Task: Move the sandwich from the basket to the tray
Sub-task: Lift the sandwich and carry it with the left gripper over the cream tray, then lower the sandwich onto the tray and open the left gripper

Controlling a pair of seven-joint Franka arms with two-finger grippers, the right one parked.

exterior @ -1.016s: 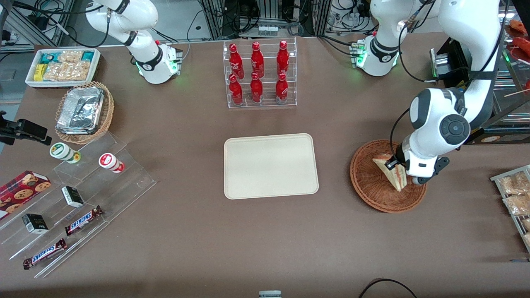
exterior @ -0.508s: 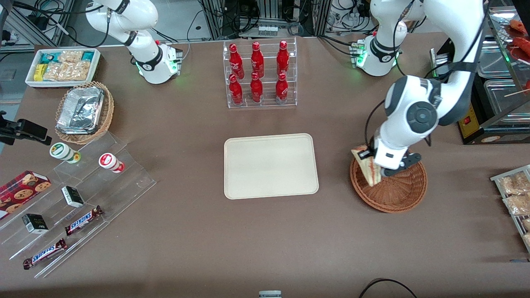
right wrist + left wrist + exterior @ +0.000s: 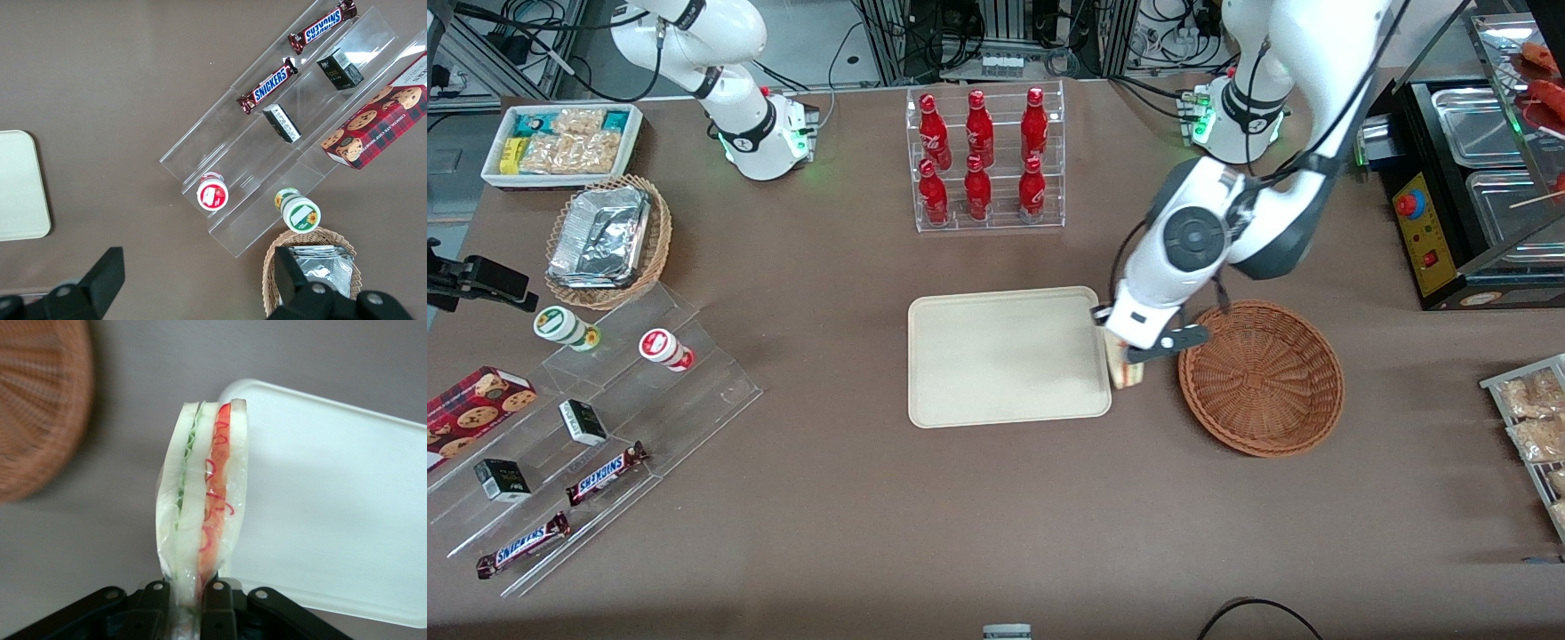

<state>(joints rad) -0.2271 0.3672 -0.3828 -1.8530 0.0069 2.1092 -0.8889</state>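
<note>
Front view: the tool [image 3: 1123, 354] hangs above the counter [image 3: 996, 498] in the gap between the tray [image 3: 1005, 356] and the basket [image 3: 1261, 377], pinching the sandwich [image 3: 1125, 372], which dangles just beside the tray's edge. The tray lies toward the parked arm's end from it, so the carry likely runs on that way.

Left wrist view: the tool [image 3: 190, 593] is pressed onto the sandwich [image 3: 203, 493], whose long axis points away from the fingers [image 3: 217, 600], alongside the tray [image 3: 333, 500] rim; the basket [image 3: 40, 407] sits apart.
</note>
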